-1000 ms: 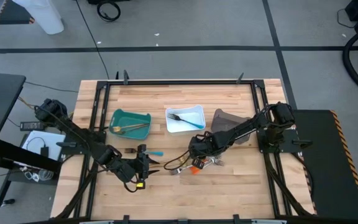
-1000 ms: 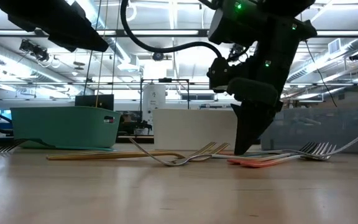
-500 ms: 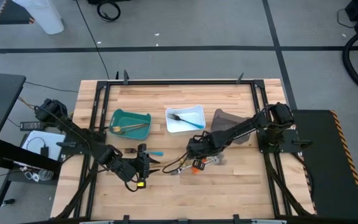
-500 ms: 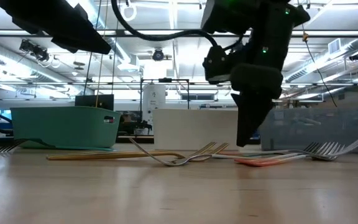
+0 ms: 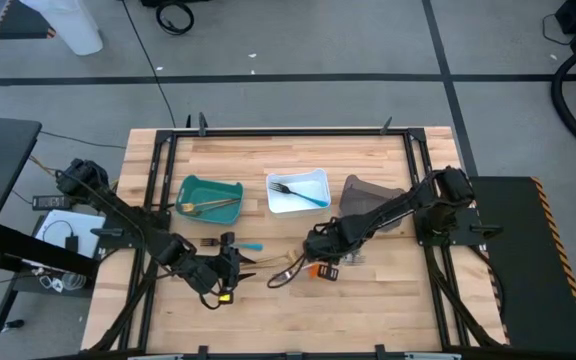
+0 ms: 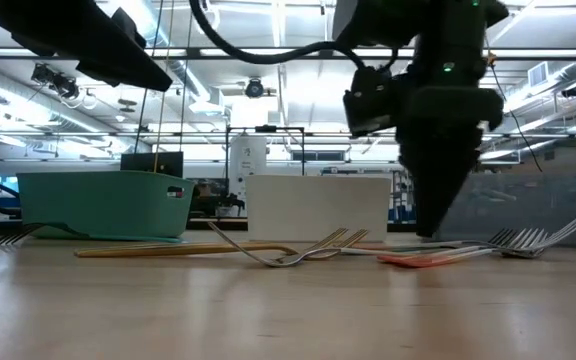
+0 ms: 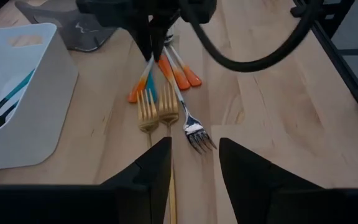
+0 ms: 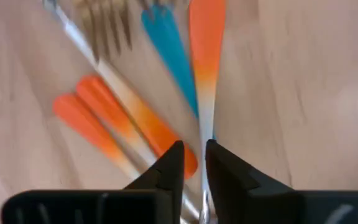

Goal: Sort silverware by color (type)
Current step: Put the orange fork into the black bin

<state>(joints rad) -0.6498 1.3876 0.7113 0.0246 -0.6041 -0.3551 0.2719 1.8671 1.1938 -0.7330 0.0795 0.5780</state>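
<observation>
My right gripper (image 5: 320, 258) hangs low over the heap of silverware (image 7: 164, 84) lying just in front of the white bin (image 5: 298, 191), its fingers (image 8: 169, 171) drawn close with only a thin gap, and I cannot tell whether they pinch the orange-handled piece (image 8: 205, 56) beneath them. My left gripper (image 5: 234, 262) waits above the table to the left of that heap, fingers (image 7: 151, 171) spread and holding nothing. One black fork (image 5: 293, 190) lies inside the white bin.
</observation>
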